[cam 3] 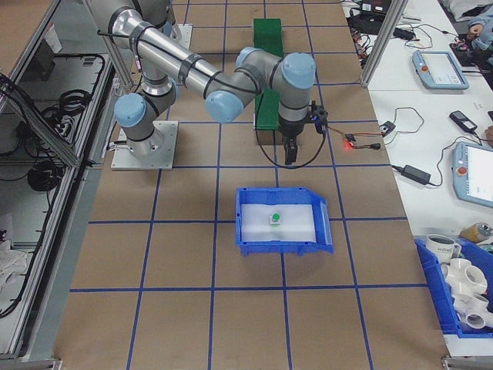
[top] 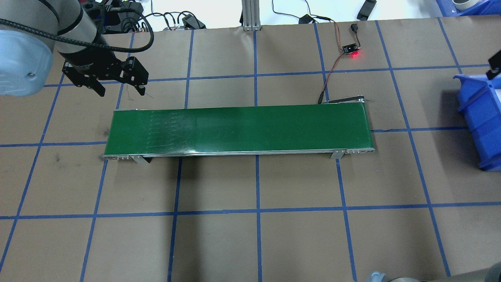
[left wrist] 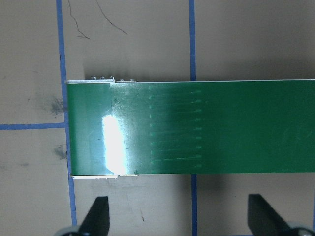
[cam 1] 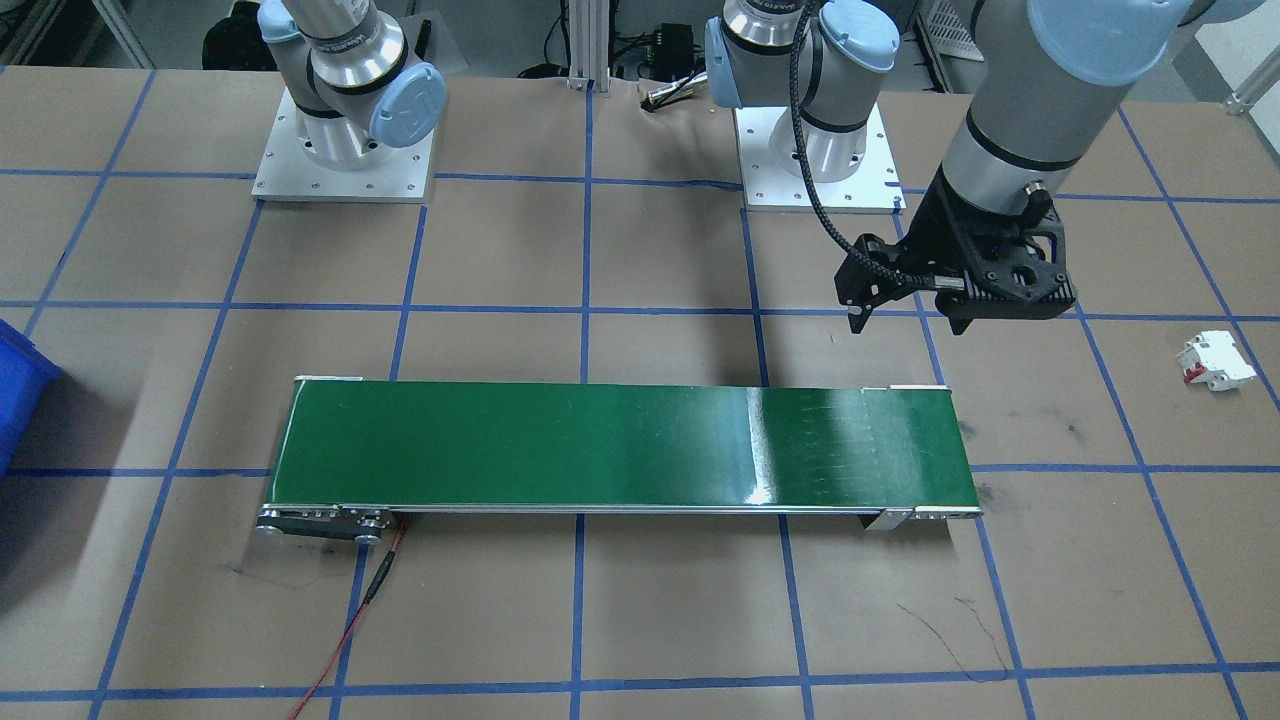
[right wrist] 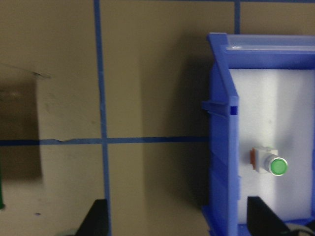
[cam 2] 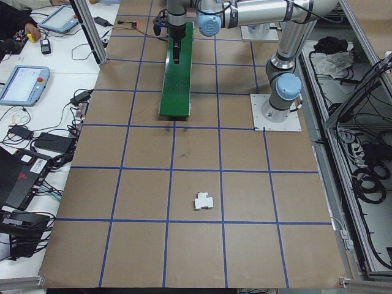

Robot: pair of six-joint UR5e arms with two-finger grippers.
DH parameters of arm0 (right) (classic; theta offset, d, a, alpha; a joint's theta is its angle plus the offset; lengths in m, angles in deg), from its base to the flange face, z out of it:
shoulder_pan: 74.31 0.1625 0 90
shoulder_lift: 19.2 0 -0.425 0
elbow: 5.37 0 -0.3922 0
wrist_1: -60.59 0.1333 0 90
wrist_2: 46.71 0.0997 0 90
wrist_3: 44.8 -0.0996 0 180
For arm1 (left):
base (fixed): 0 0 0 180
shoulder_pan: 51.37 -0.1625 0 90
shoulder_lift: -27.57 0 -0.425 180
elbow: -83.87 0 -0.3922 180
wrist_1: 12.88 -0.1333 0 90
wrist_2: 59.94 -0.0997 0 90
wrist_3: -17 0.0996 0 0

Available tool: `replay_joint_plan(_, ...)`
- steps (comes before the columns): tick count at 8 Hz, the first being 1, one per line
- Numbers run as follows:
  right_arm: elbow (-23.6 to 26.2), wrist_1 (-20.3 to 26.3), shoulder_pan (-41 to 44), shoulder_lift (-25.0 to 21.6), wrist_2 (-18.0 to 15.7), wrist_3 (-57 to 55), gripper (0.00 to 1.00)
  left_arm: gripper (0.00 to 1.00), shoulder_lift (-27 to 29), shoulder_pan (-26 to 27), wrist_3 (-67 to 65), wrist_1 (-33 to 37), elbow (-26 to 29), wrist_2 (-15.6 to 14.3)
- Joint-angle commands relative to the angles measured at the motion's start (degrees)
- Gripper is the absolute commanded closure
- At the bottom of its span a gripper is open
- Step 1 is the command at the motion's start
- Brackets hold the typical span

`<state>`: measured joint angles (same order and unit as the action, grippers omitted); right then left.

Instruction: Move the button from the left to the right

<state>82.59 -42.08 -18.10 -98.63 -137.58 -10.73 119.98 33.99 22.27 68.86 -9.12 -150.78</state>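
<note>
The button (right wrist: 271,165), with its green cap and white-grey body, lies on the white floor of the blue bin (right wrist: 222,147); the exterior right view also shows the button (cam 3: 274,218) inside the bin (cam 3: 254,223). My right gripper (right wrist: 179,221) hangs open above the bin's near wall, holding nothing, and stands between conveyor and bin (cam 3: 291,150). My left gripper (cam 1: 907,322) hovers open and empty beside the other end of the green conveyor belt (cam 1: 620,445). In the left wrist view its fingers (left wrist: 96,216) are over the table beside the belt's long edge. The belt carries nothing.
A white block with red parts (cam 1: 1215,360) lies on the table beyond the left gripper. A small board with a red light (top: 352,51) and its wires sit behind the belt's right end. The blue bin (top: 477,117) stands at the table's right side.
</note>
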Motion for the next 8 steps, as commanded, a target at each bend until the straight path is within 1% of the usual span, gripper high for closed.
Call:
replay_joint_plan(1, -0.2, 1.9, 13.3, -4.3, 0.4, -16.7, 0.0, 0.0, 0.1, 0.0, 0.1, 0.0, -0.1, 0.0)
replay_joint_plan(3, -0.2, 1.3, 26.2, -5.4, -0.1, -30.7, 0.0, 0.0, 0.1, 0.0, 0.4, 0.0, -0.3, -0.1)
replay_joint_plan(4, -0.2, 1.2, 32.1, -6.5, -0.4, -35.7, 0.0, 0.0, 0.1, 0.0, 0.4, 0.0, -0.3, -0.1)
replay_joint_plan(5, -0.2, -1.1, 37.1, -6.2, -0.4, -41.1, 0.0, 0.0, 0.1, 0.0, 0.4, 0.0, -0.2, -0.1)
replay_joint_plan(6, 0.0, -2.3, 39.4, -6.0, -0.3, -42.8, 0.0, 0.0, 0.1, 0.0, 0.4, 0.0, -0.2, -0.1)
replay_joint_plan(8, 0.1, -2.3, 39.7, -5.9, -0.6, -42.8, 0.0, 0.0, 0.1, 0.0, 0.4, 0.0, 0.0, 0.0)
